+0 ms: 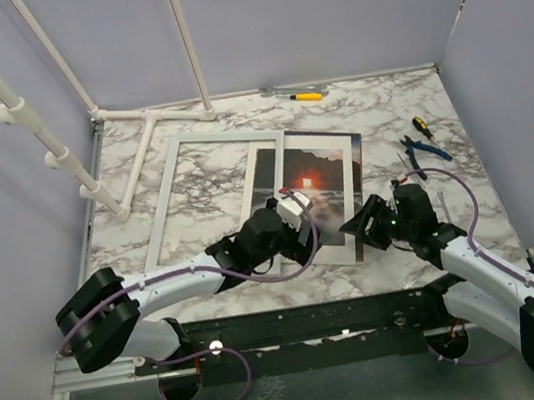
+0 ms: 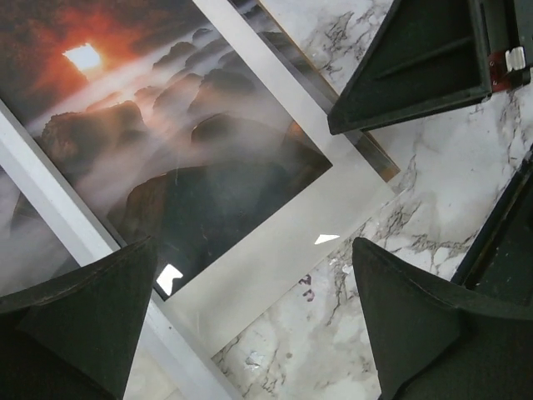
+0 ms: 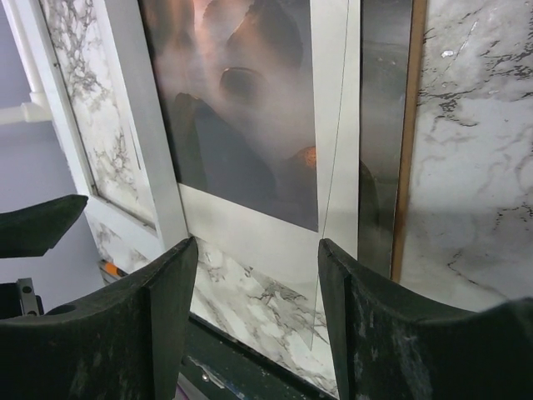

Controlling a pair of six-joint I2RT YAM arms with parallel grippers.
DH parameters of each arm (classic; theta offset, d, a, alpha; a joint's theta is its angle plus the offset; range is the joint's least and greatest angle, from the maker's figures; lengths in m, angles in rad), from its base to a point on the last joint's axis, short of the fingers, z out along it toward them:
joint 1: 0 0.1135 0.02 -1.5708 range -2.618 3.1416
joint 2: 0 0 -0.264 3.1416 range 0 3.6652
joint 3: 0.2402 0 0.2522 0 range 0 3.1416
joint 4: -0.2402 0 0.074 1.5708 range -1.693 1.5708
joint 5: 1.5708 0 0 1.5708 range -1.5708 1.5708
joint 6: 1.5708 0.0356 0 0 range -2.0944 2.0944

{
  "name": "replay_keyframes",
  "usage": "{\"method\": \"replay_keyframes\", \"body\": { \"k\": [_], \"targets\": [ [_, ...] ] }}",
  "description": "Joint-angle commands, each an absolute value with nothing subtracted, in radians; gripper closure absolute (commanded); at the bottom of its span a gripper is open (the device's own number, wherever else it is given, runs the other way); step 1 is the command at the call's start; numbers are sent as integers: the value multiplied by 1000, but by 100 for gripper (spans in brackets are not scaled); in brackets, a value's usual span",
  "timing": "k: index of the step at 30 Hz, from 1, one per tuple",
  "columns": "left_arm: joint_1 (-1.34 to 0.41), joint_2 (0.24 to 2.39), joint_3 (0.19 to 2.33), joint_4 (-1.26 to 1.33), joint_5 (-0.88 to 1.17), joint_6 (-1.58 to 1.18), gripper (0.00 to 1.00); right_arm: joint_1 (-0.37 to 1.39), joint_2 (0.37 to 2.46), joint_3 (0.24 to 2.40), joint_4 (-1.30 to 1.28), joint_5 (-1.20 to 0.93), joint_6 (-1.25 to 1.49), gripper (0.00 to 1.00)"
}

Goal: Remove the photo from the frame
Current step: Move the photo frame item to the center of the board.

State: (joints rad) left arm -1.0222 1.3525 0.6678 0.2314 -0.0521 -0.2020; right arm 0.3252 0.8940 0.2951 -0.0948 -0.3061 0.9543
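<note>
The photo point(image 1: 307, 182) lies face up at mid-surface point(image 1: 385, 112), and the 3 o'clock bar of the white frame point(image 1: 228, 137) crosses its 9 o'clock side. The left pincer point(image 2: 254, 250) hovers over the photo's 6 o'clock edge, fingers wide apart and empty. The right pincer point(image 3: 256, 250), at the photo's 5 o'clock corner, is also apart and holds nothing.

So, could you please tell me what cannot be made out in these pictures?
Top view: the left arm hides the near-left corner of the photo.
Top view: the items at the far edge are too small to see in detail.
Right wrist view: the picture's edges cut off most of the frame.
Same view: whether the right tool touches the photo is unclear.
</note>
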Motion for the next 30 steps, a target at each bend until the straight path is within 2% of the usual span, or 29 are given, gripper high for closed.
{"method": "replay_keyframes", "body": {
  "k": [1,16,30],
  "targets": [
    [-1060,1305,610,335,-25,-55,1,323,895,296,-58,-344,977,37],
    [-1181,1429,662,326,-170,13,1,322,906,299,-111,-318,968,37],
    [-1180,1466,718,271,-193,-108,1,322,919,297,-204,-303,916,27]
  ]
}}
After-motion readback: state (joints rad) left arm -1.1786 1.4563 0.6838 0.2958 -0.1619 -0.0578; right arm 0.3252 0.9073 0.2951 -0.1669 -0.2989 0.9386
